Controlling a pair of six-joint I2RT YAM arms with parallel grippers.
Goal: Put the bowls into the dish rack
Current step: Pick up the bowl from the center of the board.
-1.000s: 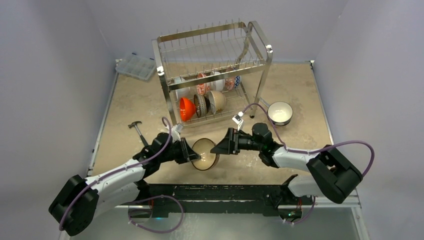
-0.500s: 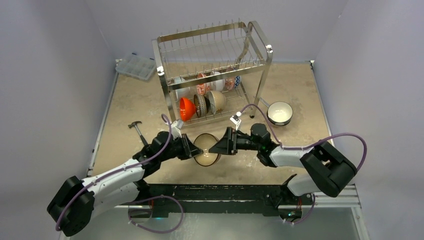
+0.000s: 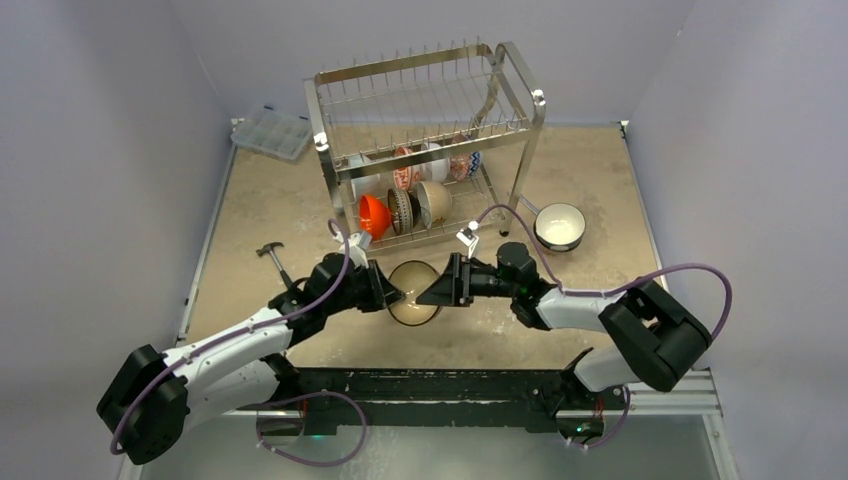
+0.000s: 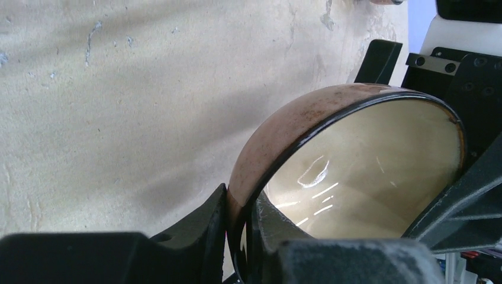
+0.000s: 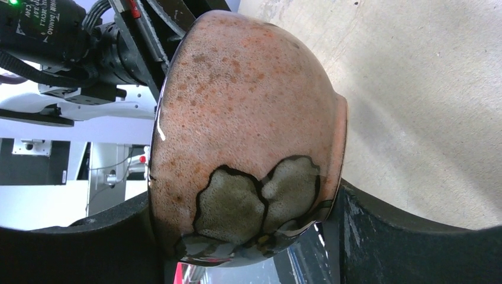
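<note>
A brown glazed bowl [image 3: 413,295] with a cream inside is held opening up above the table, just in front of the dish rack [image 3: 430,110]. My left gripper [image 3: 385,290] is shut on its rim, one finger inside and one outside, as the left wrist view [image 4: 240,213] shows on the bowl [image 4: 355,160]. My right gripper [image 3: 432,290] spans the bowl [image 5: 237,118] from rim to foot, fingers touching both sides [image 5: 245,204]. An orange bowl [image 3: 373,217] and several others [image 3: 420,205] stand in the rack's lower tier.
A white-lined saucepan with a dark outside [image 3: 559,225] sits on the table right of the rack. A small hammer [image 3: 272,255] lies left of the left arm. A clear plastic compartment box [image 3: 272,132] sits at the far left corner.
The left arm has moved the brown bowl a little away from the bases, toward the rack. The left grip looks unchanged; the right gripper has closed on the bowl.
</note>
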